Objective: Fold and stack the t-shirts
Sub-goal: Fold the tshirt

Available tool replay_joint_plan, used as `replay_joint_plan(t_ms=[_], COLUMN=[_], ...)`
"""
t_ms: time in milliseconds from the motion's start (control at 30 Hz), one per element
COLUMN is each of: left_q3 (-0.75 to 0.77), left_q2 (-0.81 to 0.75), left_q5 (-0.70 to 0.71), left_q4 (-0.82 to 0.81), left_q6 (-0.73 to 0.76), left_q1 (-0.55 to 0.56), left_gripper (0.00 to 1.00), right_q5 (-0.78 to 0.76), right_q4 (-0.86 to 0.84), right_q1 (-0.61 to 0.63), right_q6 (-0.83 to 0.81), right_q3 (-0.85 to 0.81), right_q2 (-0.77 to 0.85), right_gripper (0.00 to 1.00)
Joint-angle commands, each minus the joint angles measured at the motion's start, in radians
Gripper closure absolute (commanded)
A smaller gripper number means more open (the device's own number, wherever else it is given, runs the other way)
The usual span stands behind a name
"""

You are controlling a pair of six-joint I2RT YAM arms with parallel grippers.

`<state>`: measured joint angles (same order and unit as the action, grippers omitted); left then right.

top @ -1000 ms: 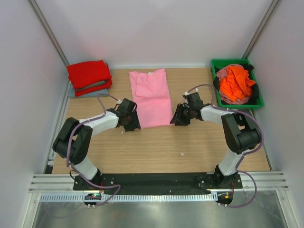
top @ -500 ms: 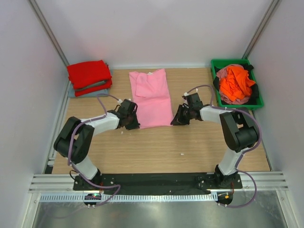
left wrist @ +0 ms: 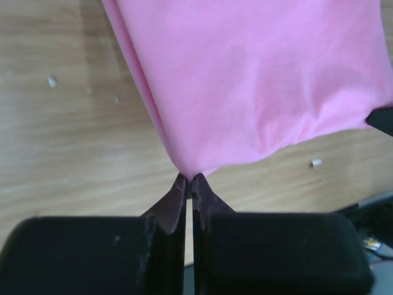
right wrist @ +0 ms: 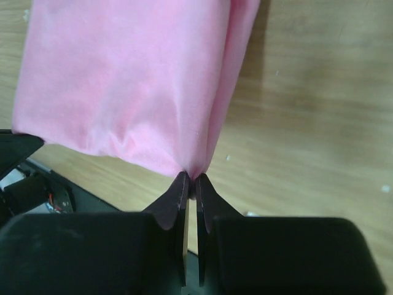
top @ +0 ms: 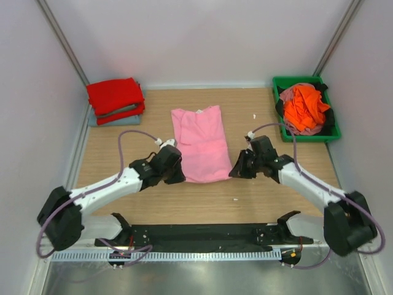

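The whole table (top: 202, 200) is seen from high above. The pink shirt (top: 199, 144), shared by all views, is viewed closely from each wrist at its near corners.

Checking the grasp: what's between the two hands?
The pink t-shirt: its near hem spans from left hand to right hand, each pinching a corner. Shown in the top view.

pink t-shirt (top: 199, 142): 1 | red t-shirt (top: 115, 95): 2 | grey-blue t-shirt (top: 98, 121): 1 | orange t-shirt (top: 305, 106): 1 | green bin (top: 296, 79): 1

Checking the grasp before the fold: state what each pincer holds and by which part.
Both hold the pink t-shirt: the left pincer pinches its near left corner, the right pincer its near right corner.
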<state>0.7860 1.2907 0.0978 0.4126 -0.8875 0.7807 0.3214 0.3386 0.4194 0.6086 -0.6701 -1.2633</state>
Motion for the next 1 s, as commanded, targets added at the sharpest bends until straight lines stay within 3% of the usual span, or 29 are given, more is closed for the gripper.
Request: replay_joint_plan(t_ms=[0,200,367,667,967], left_q3=[-0.04,-0.085,-0.021,0.265,0.403], left_q2=[-0.152,-0.373,-0.424,-0.305,-0.146], left_q5=[0.082,0.112,0.125,0.284,0.189], left_q4=[0.155,0.285,0.403,0.583,0.548], left_q6=[-0.111,-0.266,-0.283,-0.136,0.036], left_q1=[0.092,0.232,0.258,0.239,0.034], left_gripper=[1.0,1.0,1.0,1.0,1.0], right_q5=[-0.064,-0.125,-0.162,-0.317,-0.418], right_q4=[0.147,0.302,0.378,0.421,0.401], right_q1=[0.056,0.183,0.2,0.2,0.194], right_q6=[0.083,0.25,0.284,0.143,0.036], right_q3=[0.059,0.113,0.069,-0.236,-0.462], right_q2=[0.201,0.522,0.591,0.334,0.081], right_gripper=[0.99,0.99,0.99,0.99,0.99])
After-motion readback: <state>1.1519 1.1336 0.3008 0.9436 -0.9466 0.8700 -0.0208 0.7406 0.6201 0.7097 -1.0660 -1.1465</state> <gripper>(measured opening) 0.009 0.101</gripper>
